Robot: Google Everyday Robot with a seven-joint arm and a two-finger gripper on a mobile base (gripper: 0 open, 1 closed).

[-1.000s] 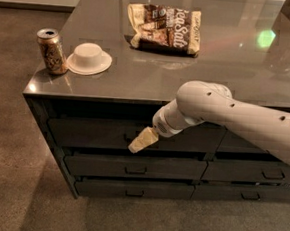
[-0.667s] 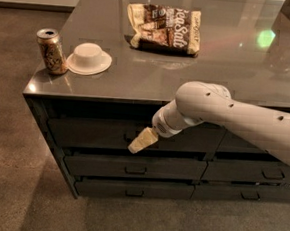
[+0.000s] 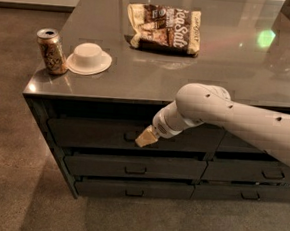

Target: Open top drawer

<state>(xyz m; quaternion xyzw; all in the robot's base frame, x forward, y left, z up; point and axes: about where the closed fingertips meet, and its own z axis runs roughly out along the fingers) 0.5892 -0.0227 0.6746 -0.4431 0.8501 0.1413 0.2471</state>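
Observation:
The top drawer [image 3: 91,132] is the wide dark grey front just under the counter's edge, on the left column; it looks closed. Its small bar handle [image 3: 130,135] sits at the centre. My white arm reaches in from the right, and my gripper [image 3: 144,138] with its tan fingers is at the handle, touching or just beside it. The fingertips point down and left at the drawer front.
On the grey counter [image 3: 228,74] stand a drinks can [image 3: 52,50], an upturned white bowl [image 3: 89,58] and a snack bag [image 3: 166,29]. Two lower drawers [image 3: 136,168] sit below, with more drawers [image 3: 261,173] at the right. Brown floor lies in front.

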